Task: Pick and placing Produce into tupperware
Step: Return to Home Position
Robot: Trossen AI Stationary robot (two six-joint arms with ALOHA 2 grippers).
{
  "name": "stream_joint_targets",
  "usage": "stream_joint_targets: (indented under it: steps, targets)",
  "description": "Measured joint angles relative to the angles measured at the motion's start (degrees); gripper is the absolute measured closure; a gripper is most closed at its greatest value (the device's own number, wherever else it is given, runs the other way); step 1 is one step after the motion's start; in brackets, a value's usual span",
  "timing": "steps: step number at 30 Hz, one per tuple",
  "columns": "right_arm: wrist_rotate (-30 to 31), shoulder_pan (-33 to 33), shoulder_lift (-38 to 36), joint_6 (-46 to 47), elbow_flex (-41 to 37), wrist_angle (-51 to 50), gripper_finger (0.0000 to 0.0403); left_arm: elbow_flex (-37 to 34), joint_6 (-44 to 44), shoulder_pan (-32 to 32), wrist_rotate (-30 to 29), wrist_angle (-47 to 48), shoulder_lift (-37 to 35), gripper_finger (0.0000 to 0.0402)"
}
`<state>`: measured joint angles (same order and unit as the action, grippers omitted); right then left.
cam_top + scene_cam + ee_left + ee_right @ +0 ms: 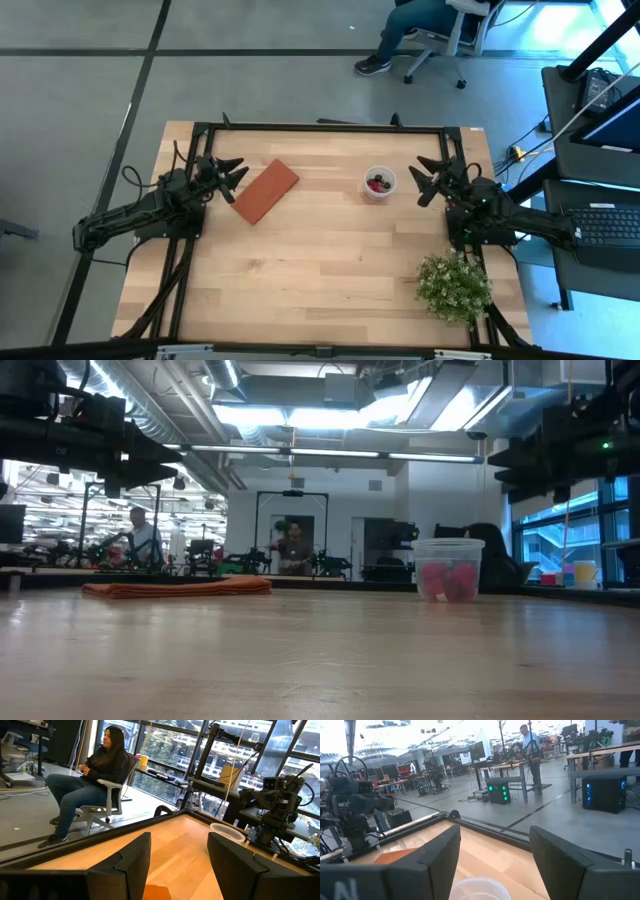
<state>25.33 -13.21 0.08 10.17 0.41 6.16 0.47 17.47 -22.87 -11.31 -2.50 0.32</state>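
The tupperware [392,182] sits toward the table's [320,270] far side, with red and dark produce [377,183] inside. The left gripper [238,172] hovers far left and the right gripper [422,180] just right of it, both spread and empty.

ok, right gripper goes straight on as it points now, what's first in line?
The tupperware, just ahead of the right gripper in the high view. The low view suggests the gripper hangs higher, so it might pass over.
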Motion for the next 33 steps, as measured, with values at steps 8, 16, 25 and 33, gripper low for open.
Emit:
stream_joint_targets:
  steps: [8,16,25,33]
  targets:
    - [-0.03,0.0,0.06,-0.22,-0.03,-1.85,0.0163,0.0,-0.02,0.0,0.02,-0.02,0.02,0.0214]
    - [-0.03,0.0,0.07,-0.13,-0.03,-1.79,0.0163,0.0,-0.04,0.01,0.02,-0.02,0.02,0.0214]
    - [-0.03,-0.02,0.07,-0.14,-0.03,-1.78,0.0163,0.0,-0.04,0.01,0.02,-0.02,0.02,0.0214]
    - [-0.03,-0.01,0.07,-0.15,-0.03,-1.77,0.0163,0.0,-0.04,0.0,0.02,0.0,0.04,0.0214]
